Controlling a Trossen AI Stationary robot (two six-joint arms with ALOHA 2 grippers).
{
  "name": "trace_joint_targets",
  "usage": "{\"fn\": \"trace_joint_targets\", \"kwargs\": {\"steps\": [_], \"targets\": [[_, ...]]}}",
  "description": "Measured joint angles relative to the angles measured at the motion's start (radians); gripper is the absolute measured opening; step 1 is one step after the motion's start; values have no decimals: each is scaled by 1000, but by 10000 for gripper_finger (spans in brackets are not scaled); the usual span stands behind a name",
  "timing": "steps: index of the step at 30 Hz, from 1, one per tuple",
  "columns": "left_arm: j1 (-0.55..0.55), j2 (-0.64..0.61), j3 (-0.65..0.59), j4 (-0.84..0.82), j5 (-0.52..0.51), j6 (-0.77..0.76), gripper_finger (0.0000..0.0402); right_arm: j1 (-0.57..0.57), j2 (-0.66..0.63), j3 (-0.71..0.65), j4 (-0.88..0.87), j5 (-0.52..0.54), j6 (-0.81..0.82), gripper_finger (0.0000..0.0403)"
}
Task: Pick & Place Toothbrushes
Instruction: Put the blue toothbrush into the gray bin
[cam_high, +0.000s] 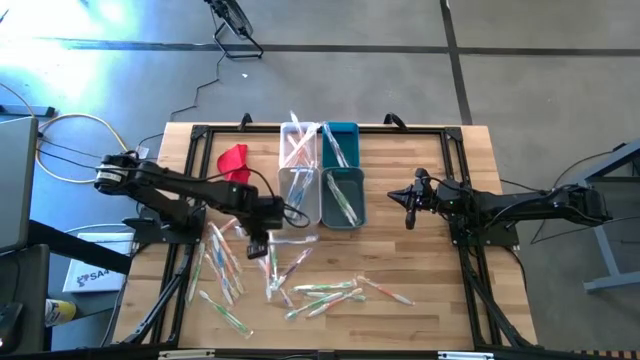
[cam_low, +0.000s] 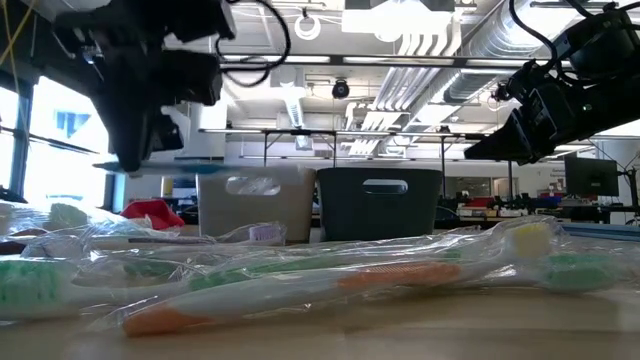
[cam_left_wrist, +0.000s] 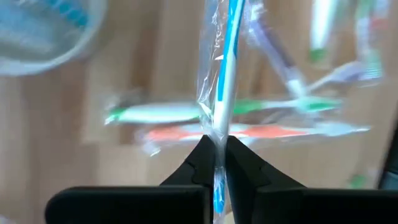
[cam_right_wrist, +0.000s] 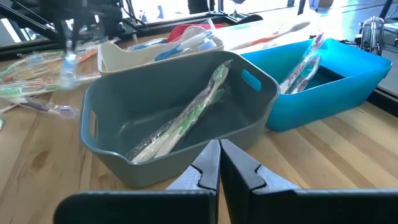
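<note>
The wooden surface (cam_high: 420, 270) is bounded by a black frame, and four bins (cam_high: 321, 175) stand together at its far middle, two white or grey ones on the left arm's side and two teal ones on the right arm's side. A red cloth (cam_high: 233, 160) lies just left of them. Most of the loose toothbrushes (cam_high: 300, 285) are scattered across the near left and middle of the surface, leaving bare wood along the near right and in front of the right arm.

The left pincer (cam_high: 262, 243) hangs just in front of the bins, above the scattered pile. Its fingers are clenched on one blue toothbrush (cam_left_wrist: 225, 81) in its clear wrapper, gripped near one end, so that the rest sticks out lengthwise past the fingertips, clear of the green and orange ones lying below. The left arm reaches in from the left edge, stretched low across the surface.

The right pincer (cam_high: 408, 208) waits right of the teal bins, clenched on nothing, pointing toward them, its arm extended from the right edge. Wrapped toothbrushes already lie in the bins.
</note>
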Motion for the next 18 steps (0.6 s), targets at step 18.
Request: {"fn": "trace_joint_targets", "kwargs": {"steps": [18], "targets": [[-80,0,146,352,-376,-75,10,0,0,0,-4,-27,-1,3]]}}
